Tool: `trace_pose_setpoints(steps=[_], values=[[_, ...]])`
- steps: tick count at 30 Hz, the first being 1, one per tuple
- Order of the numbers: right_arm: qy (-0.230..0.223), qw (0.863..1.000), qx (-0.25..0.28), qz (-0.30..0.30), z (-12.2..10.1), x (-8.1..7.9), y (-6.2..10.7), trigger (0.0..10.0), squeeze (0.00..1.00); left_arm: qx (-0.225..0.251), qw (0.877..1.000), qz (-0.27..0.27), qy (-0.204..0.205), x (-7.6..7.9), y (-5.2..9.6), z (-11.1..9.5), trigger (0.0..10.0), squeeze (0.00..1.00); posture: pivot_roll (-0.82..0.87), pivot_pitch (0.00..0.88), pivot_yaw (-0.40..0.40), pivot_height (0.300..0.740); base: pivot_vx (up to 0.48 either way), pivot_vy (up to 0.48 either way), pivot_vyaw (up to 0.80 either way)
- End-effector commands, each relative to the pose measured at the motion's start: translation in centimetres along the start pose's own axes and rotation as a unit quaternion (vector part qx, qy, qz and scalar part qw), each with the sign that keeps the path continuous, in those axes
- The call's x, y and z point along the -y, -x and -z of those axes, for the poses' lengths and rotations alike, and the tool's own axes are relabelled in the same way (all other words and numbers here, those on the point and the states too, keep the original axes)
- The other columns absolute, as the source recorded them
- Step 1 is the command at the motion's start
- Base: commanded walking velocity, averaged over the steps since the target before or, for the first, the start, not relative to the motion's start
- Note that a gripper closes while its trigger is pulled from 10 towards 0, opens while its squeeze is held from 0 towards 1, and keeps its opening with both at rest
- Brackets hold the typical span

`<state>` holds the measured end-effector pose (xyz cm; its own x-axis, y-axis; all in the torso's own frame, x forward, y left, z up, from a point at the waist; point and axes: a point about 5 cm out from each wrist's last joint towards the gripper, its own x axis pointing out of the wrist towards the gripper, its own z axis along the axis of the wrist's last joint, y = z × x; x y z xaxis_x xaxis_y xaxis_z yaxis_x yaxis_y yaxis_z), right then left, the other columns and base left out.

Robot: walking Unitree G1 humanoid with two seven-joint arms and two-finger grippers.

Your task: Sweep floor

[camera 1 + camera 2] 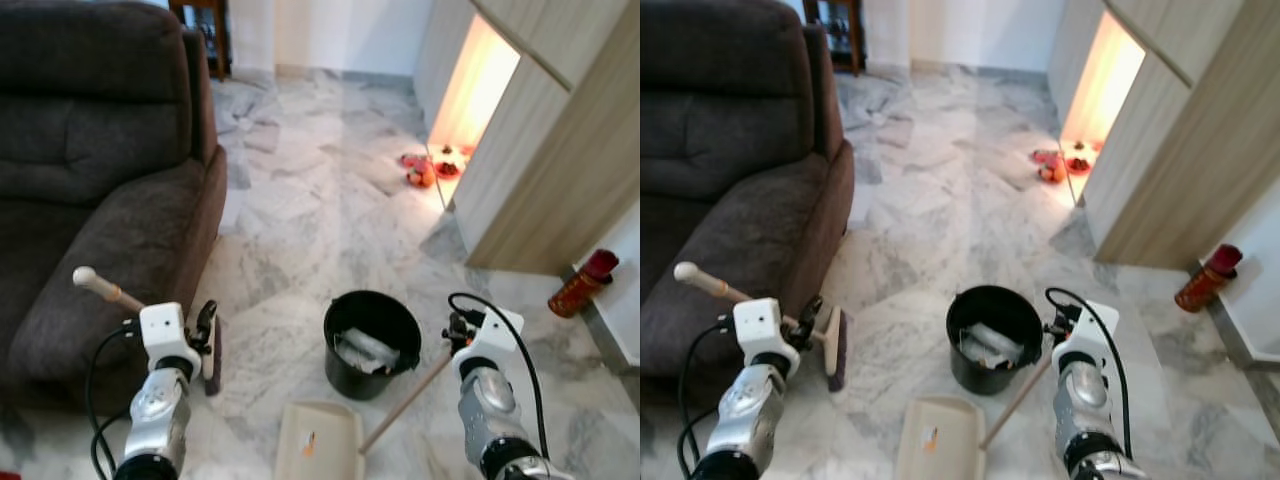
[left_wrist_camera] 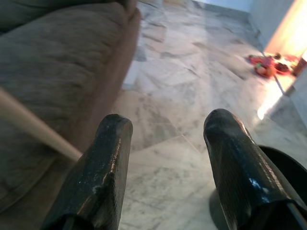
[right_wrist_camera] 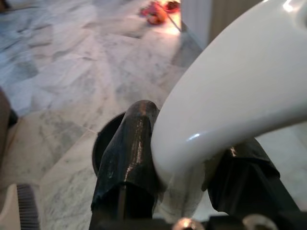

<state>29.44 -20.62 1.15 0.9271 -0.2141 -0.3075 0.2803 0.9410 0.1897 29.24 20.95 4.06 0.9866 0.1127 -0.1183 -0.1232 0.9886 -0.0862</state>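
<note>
Marble floor [image 1: 330, 200] under bucket [image 1: 372, 343], dustpan [image 1: 318, 440]

A round black plastic bucket [image 1: 372, 342] stands on grey marble floor [image 1: 320, 200], beside a beige plastic dustpan [image 1: 318, 441] and dark brown fabric sofa [image 1: 100, 190].

Your left gripper [image 2: 165, 167] is raised before you with its fingers spread apart. Your right gripper [image 3: 184, 158], also raised, has its fingers clamped on a white handle [image 3: 230, 91].

No legible text anywhere. Red can [image 1: 583, 283] by the wall may carry a label, too small to read. Bucket [image 1: 371, 342] and dustpan [image 1: 319, 441] unmarked.
</note>
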Motion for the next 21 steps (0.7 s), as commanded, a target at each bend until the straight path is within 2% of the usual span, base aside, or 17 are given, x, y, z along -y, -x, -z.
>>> trace_pose_setpoints(steps=[1, 3, 9, 19, 21], values=[[-0.001, 1.000, 0.008, 0.009, -0.39, 0.59, -0.09, 10.0, 0.00, -0.003, 1.000, 0.011, 0.007, 0.82, -0.09, 0.05, 10.0, 0.00, 0.06, 0.023, -0.071, 0.740, 0.000, 0.000, 0.00], [-0.002, 1.000, 0.008, 0.009, -0.41, 0.58, -0.10, 10.0, 0.00, -0.003, 1.000, 0.012, 0.008, 0.85, -0.10, 0.04, 10.0, 0.00, 0.06, 0.023, -0.071, 0.740, 0.000, 0.000, 0.00], [-0.001, 1.000, 0.008, 0.008, -0.44, 0.52, -0.12, 10.0, 0.00, -0.003, 1.000, 0.017, 0.010, 1.06, -0.09, 0.01, 10.0, 0.00, 0.06, 0.023, -0.071, 0.740, 0.000, 0.333, 0.00], [-0.001, 1.000, 0.006, 0.009, -0.30, 0.61, -0.05, 10.0, 0.00, -0.004, 1.000, 0.026, 0.011, 1.34, -0.04, 0.06, 10.0, 0.00, 0.07, 0.023, -0.072, 0.740, 0.000, 0.000, 0.00], [-0.001, 1.000, 0.006, 0.010, -0.30, 0.60, -0.04, 10.0, 0.00, -0.004, 1.000, 0.028, 0.011, 1.48, -0.02, 0.08, 10.0, 0.00, 0.07, 0.023, -0.072, 0.740, 0.000, 0.373, 0.00]])
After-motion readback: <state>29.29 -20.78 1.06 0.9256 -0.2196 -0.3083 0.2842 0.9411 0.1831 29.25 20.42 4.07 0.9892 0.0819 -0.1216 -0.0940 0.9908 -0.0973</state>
